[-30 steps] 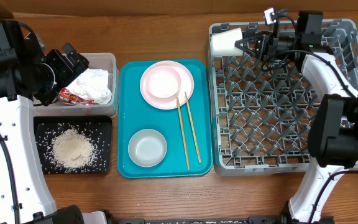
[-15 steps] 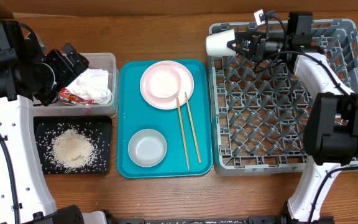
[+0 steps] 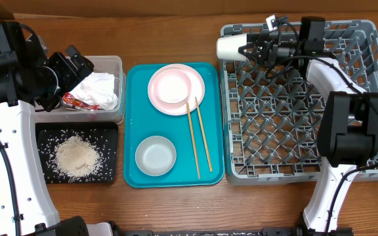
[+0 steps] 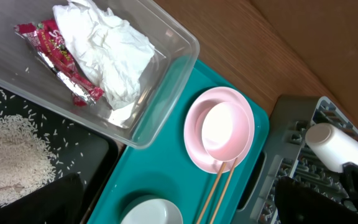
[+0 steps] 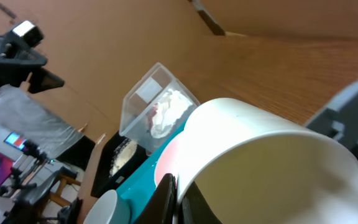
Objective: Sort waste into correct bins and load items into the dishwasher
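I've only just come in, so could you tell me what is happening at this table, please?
The right hand holds the small white cup on its side at a corner of the grey dish rack. The left hand hovers open over the clear tub, which holds the napkin and wrapper. Rice lies on the black tray. The plate, pink bowl, grey bowl and chopsticks are on the teal tray.

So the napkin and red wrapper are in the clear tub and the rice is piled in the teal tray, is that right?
Not quite: the rice sits in the black tray, not the teal tray, as the overhead view shows. The napkin and red wrapper are in the clear tub.
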{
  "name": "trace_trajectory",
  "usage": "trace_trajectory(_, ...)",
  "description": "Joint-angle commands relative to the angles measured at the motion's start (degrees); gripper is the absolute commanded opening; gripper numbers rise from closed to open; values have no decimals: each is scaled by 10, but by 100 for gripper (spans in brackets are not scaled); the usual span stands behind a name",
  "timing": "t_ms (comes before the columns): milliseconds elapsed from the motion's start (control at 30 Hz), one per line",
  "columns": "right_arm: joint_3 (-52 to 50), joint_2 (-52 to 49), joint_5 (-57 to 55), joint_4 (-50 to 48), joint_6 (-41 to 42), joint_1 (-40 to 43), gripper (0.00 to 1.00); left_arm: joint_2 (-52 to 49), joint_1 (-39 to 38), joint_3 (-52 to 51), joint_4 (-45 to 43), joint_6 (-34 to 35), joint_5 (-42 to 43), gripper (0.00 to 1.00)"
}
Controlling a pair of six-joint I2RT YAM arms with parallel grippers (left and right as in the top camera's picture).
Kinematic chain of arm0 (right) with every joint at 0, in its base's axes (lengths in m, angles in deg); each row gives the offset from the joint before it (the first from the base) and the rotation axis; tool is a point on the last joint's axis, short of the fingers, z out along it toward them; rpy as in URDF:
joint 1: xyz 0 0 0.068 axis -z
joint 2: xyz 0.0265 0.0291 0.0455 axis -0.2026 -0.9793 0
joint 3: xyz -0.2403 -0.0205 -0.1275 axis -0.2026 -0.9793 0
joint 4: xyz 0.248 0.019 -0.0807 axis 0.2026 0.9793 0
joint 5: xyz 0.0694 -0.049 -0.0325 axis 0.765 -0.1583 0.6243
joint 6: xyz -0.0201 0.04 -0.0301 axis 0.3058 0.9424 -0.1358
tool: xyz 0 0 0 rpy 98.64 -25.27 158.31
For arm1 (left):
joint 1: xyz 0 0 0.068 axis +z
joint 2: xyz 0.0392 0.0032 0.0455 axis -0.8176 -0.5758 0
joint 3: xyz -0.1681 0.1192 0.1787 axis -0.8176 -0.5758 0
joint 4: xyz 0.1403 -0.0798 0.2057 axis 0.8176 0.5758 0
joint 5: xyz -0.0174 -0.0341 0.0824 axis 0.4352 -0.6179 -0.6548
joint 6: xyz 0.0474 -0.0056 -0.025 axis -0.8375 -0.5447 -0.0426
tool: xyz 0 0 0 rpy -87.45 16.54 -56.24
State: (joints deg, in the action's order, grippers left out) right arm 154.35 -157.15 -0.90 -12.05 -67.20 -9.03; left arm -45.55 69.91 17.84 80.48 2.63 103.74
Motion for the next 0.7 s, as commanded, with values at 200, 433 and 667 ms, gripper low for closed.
trace_trajectory(200, 2, -8, 31, -6, 11, 3, 4, 9, -1, 12, -1, 0, 4, 100)
trace_trajectory(433, -1, -8, 31, 2, 9, 3, 4, 9, -1, 12, -1, 0, 4, 100)
trace_trajectory(667, -1, -15, 31, 3, 10, 3, 4, 9, -1, 12, -1, 0, 4, 100)
